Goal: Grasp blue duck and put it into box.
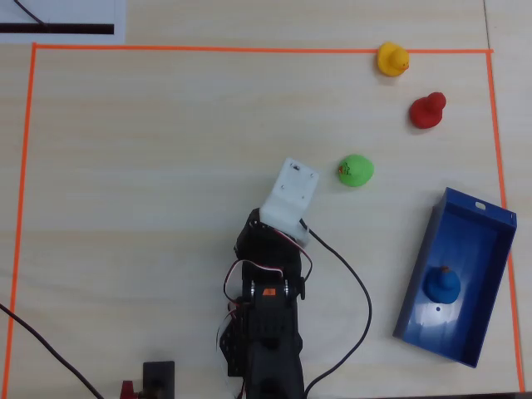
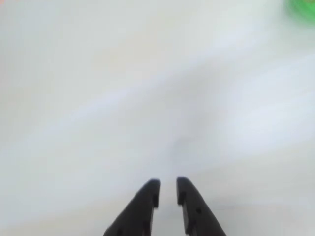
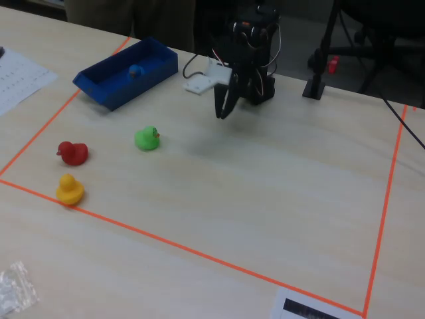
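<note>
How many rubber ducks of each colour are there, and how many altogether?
Blue duck: 1, sitting in the box
Green duck: 1
Red duck: 1
Yellow duck: 1
Total: 4 ducks

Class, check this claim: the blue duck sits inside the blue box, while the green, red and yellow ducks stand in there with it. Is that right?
Not quite. The blue duck is inside the box, but the green duck, red duck and yellow duck stand outside it on the table, as the overhead view shows.
</note>
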Tool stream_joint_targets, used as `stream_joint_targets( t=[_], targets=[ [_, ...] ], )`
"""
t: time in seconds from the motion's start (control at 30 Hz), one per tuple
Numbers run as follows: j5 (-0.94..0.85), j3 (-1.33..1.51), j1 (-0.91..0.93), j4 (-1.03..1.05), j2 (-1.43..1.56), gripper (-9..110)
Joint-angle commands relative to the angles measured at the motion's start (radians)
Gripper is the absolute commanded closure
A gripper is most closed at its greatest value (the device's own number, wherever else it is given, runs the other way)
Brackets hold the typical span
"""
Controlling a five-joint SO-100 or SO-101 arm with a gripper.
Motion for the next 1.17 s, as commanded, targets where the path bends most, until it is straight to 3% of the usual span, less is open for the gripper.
stream_joint_targets(
  t=[0.0, 0.27, 0.43, 0.53, 1.13],
  targets=[
    [0.006, 0.077, -0.078, 0.075, 0.103, 101],
    [-0.164, 0.204, -0.095, 0.176, 0.117, 101],
    [-0.132, 0.209, -0.089, 0.183, 0.117, 101],
    [-0.132, 0.209, -0.086, 0.183, 0.117, 94],
    [-0.133, 0.209, -0.086, 0.183, 0.117, 94]
  ],
)
